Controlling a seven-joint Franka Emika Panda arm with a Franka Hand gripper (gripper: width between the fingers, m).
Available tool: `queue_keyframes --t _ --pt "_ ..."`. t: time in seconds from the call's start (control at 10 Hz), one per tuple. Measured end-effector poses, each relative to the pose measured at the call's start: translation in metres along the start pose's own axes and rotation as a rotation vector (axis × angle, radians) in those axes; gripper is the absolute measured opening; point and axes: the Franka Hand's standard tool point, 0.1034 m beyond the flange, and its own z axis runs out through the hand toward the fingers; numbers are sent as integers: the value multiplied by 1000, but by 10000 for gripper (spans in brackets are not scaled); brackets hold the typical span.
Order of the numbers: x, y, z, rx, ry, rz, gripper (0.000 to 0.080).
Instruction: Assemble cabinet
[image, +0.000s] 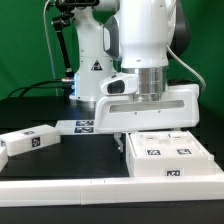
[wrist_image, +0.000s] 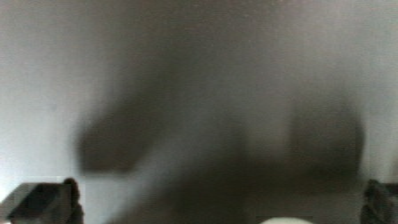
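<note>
While the gripper (wrist_image: 214, 200) gapes wide, it is down behind the back edge of the cabinet (image: 168, 152).

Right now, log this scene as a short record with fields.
arm: low behind the cabinet, toward its end on the exterior view's left
gripper: open, fingertips far apart in the wrist view
held: nothing visible between the fingers; the wrist view is blurred
cabinet: on the table, tagged face up, at the exterior view's right
loose white panel: apart from the cabinet, at the exterior view's left
marker board: flat, behind and between the two
</note>
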Motion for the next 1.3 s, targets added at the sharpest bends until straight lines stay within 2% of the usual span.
queue_keyframes --t 0.3,0.5,0.6,0.7,0.8,0.9,1.1,1.2,1.3 --pt "0 -7 1 3 9 -16 796" --pt "-1 -12 2 4 9 -25 526" --pt "-1 -12 2 4 9 -28 526" --pt "-1 -12 2 4 9 -32 325" --pt "-1 -14 2 5 8 -34 325" --pt "-2 -14 3 4 7 -36 189" --pt "-3 -15 3 4 4 -38 188" --pt "-4 -15 3 4 4 -41 150" --pt "-4 -15 3 4 4 -45 45"
